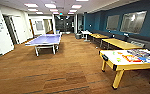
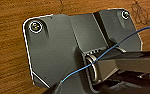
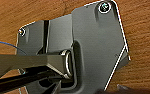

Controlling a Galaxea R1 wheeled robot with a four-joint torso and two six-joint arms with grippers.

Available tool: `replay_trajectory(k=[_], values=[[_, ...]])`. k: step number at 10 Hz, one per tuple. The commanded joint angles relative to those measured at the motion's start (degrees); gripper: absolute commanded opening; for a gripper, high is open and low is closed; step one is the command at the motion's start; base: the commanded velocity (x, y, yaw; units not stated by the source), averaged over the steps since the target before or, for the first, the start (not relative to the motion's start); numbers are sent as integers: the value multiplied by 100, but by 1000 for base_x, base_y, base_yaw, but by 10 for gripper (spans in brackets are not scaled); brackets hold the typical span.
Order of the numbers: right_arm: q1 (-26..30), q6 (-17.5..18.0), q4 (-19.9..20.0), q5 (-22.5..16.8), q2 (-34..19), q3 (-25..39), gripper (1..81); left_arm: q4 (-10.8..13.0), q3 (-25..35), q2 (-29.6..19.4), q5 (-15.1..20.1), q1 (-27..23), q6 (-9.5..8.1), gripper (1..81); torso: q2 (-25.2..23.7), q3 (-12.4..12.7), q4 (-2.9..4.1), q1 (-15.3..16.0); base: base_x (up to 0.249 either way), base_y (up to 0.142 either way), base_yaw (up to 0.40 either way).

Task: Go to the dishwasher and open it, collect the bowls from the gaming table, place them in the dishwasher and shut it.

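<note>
The gaming table point(image 1: 138, 66) stands at the right of the head view, close by, with a white top, a yellowish edge and yellow legs. Colourful board-game boxes point(image 1: 137, 56) cover its far half. On the bare white part lies a small bright green blob point(image 1: 118, 59) that looks like the green bowl. A small orange smear point(image 1: 120, 53) further back may be the orange bowl; it is too blurred to be sure. The dishwasher is out of view. Both wrist views look down on brown carpet past the robot's own dark plate.
A blue table-tennis table point(image 1: 44, 40) stands mid-room at the left. Two yellow-topped tables point(image 1: 121, 43) and a dark bench point(image 1: 143, 42) line the blue right wall. White walls with doors point(image 1: 14, 28) run along the left. Brown carpet point(image 1: 66, 70) stretches ahead to a far corridor.
</note>
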Motion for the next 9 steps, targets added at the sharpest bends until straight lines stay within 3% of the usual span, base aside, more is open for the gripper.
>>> replay_trajectory(k=[1, 9], values=[[242, -10, -33, -278, -33, 6, 811, 51, 17, -28, 292, -257, 13, 811, 0, 0, 0, 0, 227, 0, 0], [242, -10, -42, -278, -24, 14, 811, 51, 17, -2, 293, -257, 22, 811, 0, 0, 0, 0, 226, 0, 0]])
